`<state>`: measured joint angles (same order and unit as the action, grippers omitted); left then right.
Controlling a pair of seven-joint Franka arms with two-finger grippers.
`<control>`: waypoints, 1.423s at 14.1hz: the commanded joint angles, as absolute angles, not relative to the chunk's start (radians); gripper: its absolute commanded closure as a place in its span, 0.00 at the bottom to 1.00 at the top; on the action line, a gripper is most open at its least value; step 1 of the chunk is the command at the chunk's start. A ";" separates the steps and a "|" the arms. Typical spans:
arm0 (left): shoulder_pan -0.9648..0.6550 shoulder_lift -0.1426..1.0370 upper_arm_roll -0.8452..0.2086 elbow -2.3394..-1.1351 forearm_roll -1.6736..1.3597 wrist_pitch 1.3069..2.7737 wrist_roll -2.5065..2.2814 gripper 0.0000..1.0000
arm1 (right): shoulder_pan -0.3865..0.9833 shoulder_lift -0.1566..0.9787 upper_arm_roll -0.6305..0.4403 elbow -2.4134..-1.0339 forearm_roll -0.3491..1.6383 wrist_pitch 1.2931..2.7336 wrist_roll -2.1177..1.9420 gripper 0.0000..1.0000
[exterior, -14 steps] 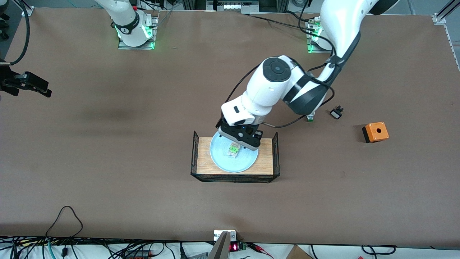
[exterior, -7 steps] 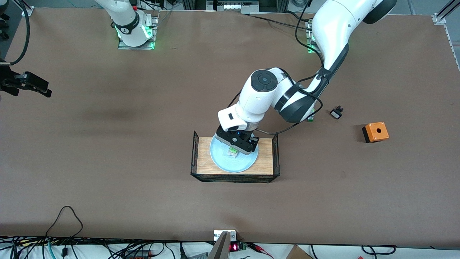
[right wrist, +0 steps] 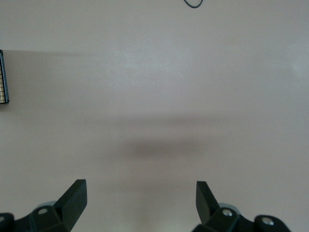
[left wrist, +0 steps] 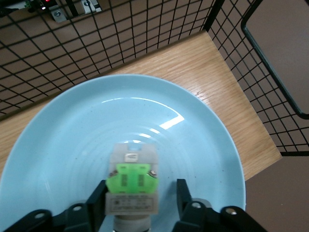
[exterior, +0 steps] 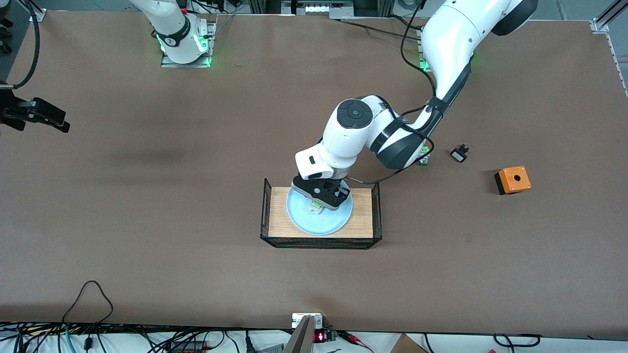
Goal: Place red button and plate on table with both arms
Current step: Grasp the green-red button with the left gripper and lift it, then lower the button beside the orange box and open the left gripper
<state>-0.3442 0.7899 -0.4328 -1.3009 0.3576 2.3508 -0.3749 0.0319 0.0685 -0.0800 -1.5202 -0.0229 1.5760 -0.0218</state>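
The pale-blue plate (exterior: 314, 224) lies on a small wood rack (exterior: 363, 215) in the middle of the table (exterior: 147, 220). The red button (exterior: 314, 208) lies on the plate; its green block and whitish body (left wrist: 133, 186) show, its cap is hidden. My left gripper (exterior: 321, 197) is down over the plate (left wrist: 193, 135), open, with its fingers either side of the button (left wrist: 140, 193); one finger is against the body and the other stands apart. My right gripper (exterior: 59, 122) waits open and empty over bare table (right wrist: 140, 186) at the right arm's end.
The rack has black wire-mesh ends (left wrist: 241, 63). Toward the left arm's end lie a green-capped button (exterior: 423, 162), a small black part (exterior: 459, 154) and an orange box (exterior: 512, 179). A black cable loop (exterior: 88, 299) lies near the table's front edge.
My left arm has come lower and its gripper has moved down over the button on the plate, covering most of it in the front view. The right arm has not moved.
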 commanded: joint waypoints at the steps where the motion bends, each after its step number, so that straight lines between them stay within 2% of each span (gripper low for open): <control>1: -0.344 0.776 -0.425 -1.301 0.385 2.345 -0.384 0.74 | 0.029 0.051 -0.081 -1.531 -0.009 1.568 -0.041 0.00; 3: -0.339 0.749 -0.426 -1.292 0.376 2.300 -0.385 0.74 | 0.028 0.051 -0.081 -1.531 -0.009 1.568 -0.041 0.00; 7: -0.315 0.614 -0.434 -1.282 0.321 2.087 -0.387 0.74 | 0.029 0.051 -0.081 -1.531 -0.009 1.569 -0.041 0.00; 10: -0.220 0.519 -0.448 -1.282 0.250 1.895 -0.374 0.74 | 0.029 0.051 -0.081 -1.531 -0.009 1.569 -0.041 0.00; 14: -0.097 0.462 -0.474 -1.284 0.236 1.691 -0.272 0.74 | 0.028 0.051 -0.083 -1.531 -0.014 1.569 -0.041 0.00; 16: 0.018 0.462 -0.476 -1.290 0.236 1.649 -0.096 0.74 | 0.025 0.051 -0.087 -1.531 -0.011 1.572 -0.041 0.00; 20: 0.200 0.508 -0.472 -1.331 0.241 1.666 0.182 0.73 | 0.023 0.058 -0.086 -1.531 -0.006 1.577 -0.032 0.00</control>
